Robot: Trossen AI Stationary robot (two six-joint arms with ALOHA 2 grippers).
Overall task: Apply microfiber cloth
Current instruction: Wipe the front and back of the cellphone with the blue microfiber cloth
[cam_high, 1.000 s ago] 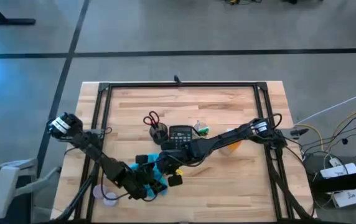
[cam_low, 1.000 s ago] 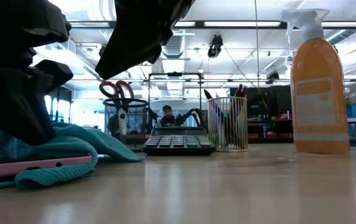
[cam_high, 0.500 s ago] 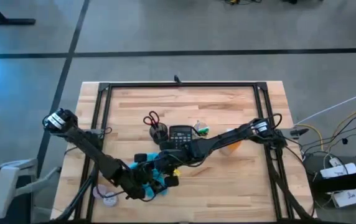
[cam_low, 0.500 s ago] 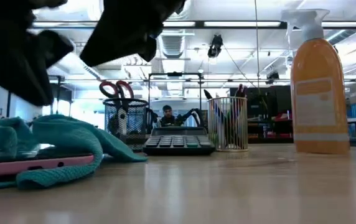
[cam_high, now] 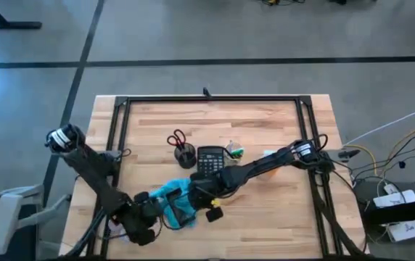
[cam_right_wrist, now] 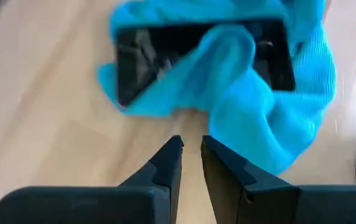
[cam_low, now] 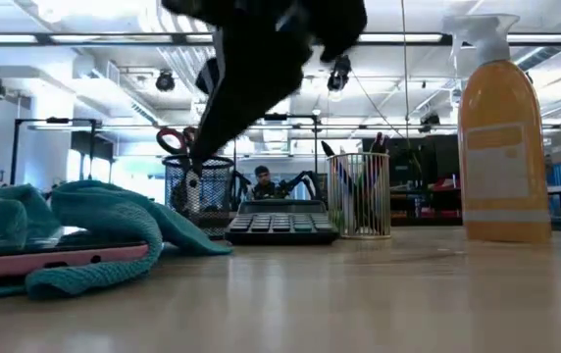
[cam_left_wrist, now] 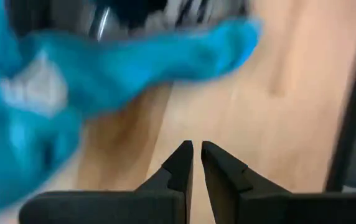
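Observation:
The turquoise microfiber cloth (cam_high: 170,197) lies bunched on the table near its front left. It is draped over a dark-screened device (cam_right_wrist: 165,56) in a pink case (cam_low: 55,260). My left gripper (cam_high: 146,223) hangs just left of the cloth (cam_left_wrist: 103,68), its fingers shut on nothing (cam_left_wrist: 196,149). My right gripper (cam_high: 207,206) hovers beside the cloth's right side (cam_right_wrist: 259,112), fingers shut on nothing (cam_right_wrist: 191,142). In the low view it hangs above the table (cam_low: 261,69), clear of the cloth (cam_low: 84,221).
Behind the cloth stand a black calculator (cam_high: 209,159), a mesh cup with red scissors (cam_low: 200,191) and a second mesh cup with pens (cam_low: 359,196). The orange spray bottle (cam_low: 501,137) stands to the right. Bare wood lies along the near edge (cam_high: 280,232).
My left gripper has risen off the cloth and drawn back toward the table's near left corner. The cloth, pressed flat before, now stands in a loose hump over the device. My right gripper has shifted a little toward the near edge and right.

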